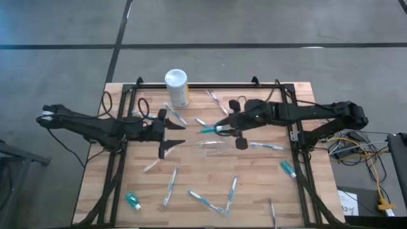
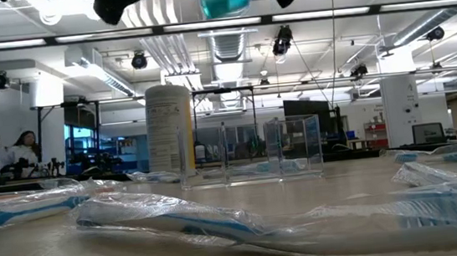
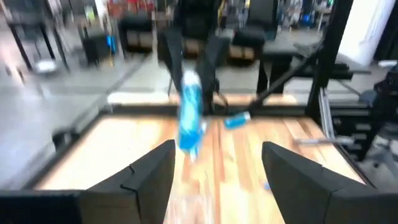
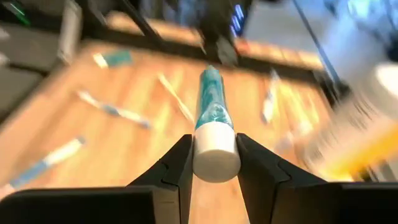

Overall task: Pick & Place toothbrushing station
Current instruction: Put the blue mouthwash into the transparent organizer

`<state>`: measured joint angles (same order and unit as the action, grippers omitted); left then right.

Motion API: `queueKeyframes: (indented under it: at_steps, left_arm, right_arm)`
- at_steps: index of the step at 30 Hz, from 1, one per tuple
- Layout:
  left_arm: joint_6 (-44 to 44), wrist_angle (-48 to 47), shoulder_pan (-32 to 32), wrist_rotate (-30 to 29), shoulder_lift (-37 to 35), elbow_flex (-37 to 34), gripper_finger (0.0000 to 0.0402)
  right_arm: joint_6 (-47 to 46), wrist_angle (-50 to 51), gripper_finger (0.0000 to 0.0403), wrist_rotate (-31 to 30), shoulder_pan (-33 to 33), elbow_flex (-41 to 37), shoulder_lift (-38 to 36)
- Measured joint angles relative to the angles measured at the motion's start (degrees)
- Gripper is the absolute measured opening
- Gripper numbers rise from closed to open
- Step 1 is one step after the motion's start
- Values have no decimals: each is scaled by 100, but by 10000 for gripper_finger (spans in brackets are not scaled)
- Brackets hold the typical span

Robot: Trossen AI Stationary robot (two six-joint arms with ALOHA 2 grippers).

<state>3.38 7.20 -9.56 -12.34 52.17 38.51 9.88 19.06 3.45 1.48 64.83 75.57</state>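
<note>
Though see-through, toothbrushing station upright (colourless, ribbed).

This is a robotics lab or research workshop inside a large open industrial hall. In the low view, the exposed ceiling across the top of the frame carries silver ducts, pipes, hanging cables and long strip lights. Desks with dark computer monitors fill the middle distance, and a person sits at the far left. From above, a pale wooden tabletop framed in black metal stands on a grey concrete floor, with loose cables at right.
</note>
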Motion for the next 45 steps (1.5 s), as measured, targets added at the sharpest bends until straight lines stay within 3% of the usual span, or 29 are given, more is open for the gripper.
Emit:
queueKeyframes:
  at_steps: [3, 6, 12, 14, 33, 45]
  left_arm:
    - [416, -606, -52, -167, -106, -59, 230]
    - [561, -785, -187, -424, -85, -179, 192]
    - [591, -808, -416, -722, -47, -408, 45]
    - [626, -798, -479, -866, -74, -521, 12]
    - [896, -871, -501, -1025, -498, -1061, 17]
    - [903, -1102, -507, -1003, -613, -1072, 12]
  right_arm:
    - [-26, 1386, 90, -416, 0, 749, 341]
    - [-32, 2415, 90, -498, -5, 1464, 772]
    - [-182, 3820, 90, -647, -11, 2640, 1729]
    - [-204, 4312, 90, -661, -27, 3032, 2065]
    - [-519, 6801, 90, -647, -427, 6430, 4805]
    - [-547, 7057, 90, -667, -452, 6853, 5455]
